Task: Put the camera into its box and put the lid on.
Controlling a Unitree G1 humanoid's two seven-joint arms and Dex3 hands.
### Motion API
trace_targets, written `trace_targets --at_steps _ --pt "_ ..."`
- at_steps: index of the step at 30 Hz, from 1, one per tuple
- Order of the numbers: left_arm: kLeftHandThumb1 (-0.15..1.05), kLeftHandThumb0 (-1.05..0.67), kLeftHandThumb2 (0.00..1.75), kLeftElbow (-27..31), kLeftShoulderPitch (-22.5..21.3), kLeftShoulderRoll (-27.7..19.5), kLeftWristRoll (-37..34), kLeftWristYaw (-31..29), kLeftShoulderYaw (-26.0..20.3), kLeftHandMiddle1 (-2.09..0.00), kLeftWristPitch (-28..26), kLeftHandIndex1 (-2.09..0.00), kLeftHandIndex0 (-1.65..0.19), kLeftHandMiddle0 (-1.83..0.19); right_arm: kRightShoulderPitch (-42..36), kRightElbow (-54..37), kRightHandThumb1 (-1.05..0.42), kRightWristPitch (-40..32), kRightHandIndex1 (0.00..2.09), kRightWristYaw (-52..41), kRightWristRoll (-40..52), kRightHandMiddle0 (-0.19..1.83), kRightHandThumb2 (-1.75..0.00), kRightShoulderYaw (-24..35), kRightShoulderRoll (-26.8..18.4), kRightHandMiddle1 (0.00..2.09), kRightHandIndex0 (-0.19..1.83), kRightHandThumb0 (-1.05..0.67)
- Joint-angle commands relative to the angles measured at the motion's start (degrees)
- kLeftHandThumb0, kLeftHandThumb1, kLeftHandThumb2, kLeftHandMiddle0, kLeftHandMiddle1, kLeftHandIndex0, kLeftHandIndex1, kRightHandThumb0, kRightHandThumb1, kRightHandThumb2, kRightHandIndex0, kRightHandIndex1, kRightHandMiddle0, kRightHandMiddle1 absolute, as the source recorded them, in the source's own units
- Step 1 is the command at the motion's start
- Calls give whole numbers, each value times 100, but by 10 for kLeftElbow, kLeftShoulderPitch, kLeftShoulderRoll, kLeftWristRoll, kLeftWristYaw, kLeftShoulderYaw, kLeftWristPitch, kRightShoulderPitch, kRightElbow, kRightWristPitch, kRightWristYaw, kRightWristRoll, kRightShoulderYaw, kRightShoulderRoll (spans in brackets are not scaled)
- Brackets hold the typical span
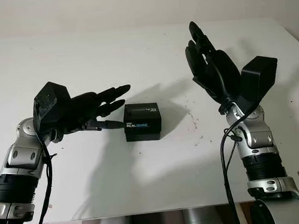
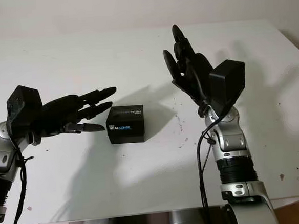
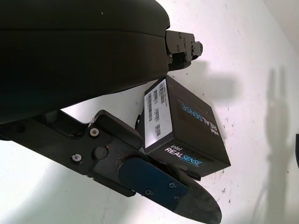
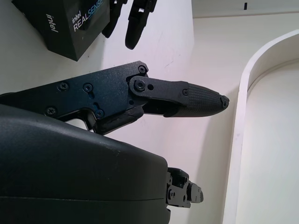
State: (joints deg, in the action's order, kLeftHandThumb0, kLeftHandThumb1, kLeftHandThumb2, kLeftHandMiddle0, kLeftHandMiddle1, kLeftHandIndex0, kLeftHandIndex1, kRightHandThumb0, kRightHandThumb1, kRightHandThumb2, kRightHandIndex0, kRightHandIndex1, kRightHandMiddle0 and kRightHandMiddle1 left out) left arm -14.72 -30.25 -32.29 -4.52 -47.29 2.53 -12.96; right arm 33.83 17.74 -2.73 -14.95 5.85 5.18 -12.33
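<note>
My left hand (image 1: 95, 110) holds nothing, fingers stretched out, their tips just beside the box (image 1: 142, 121), perhaps touching its near side. The black box sits shut on the table (image 1: 135, 51), lid on. My right hand (image 1: 213, 69) hangs empty, raised well apart beyond it. I judge the job not done yet; I'd move my left hand in gently to close on the box.

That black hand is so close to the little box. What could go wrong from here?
The left hand is open right beside the closed RealSense box, its fingertips at the box's side. A small nudge could slide the light box across the smooth white table or turn it askew. The lid looks closed already, and a clumsy grip might shift it. The right hand, open and raised off to the other side, is too far away to steady the box.
</note>
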Motion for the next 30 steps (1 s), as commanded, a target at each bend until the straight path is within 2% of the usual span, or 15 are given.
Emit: trace_targets --at_steps 1,6,14,19,26,30 --pt "85 -85 5 11 8 -3 4 0 8 -7 -1 -7 6 -2 7 -11 -105 -4 5 1 -1 -14 -53 1 -8 5 -18 -65" --pt "86 -86 6 12 17 3 25 18 21 -6 26 -6 8 -3 5 -16 -105 -10 5 2 -1 -14 -53 1 -8 5 -17 -65" --pt "85 -75 5 23 26 19 46 62 31 -5 11 -5 10 0 6 -14 -105 -9 5 0 1 -14 -53 3 -10 5 -17 -65" --pt "85 -74 5 6 26 29 40 66 30 -6 30 -6 7 -1 4 -18 -105 -13 5 1 0 -14 -53 2 -11 5 -17 -66" --pt "86 -73 6 -6 30 37 52 83 35 -10 58 -10 -2 -12 4 -23 -105 -20 5 -1 3 -14 -54 3 -11 6 -17 -65" --pt "86 -70 6 -5 30 45 45 87 32 -13 44 -14 -8 -21 2 -25 -105 -21 5 1 1 -13 -54 3 -12 6 -17 -65"
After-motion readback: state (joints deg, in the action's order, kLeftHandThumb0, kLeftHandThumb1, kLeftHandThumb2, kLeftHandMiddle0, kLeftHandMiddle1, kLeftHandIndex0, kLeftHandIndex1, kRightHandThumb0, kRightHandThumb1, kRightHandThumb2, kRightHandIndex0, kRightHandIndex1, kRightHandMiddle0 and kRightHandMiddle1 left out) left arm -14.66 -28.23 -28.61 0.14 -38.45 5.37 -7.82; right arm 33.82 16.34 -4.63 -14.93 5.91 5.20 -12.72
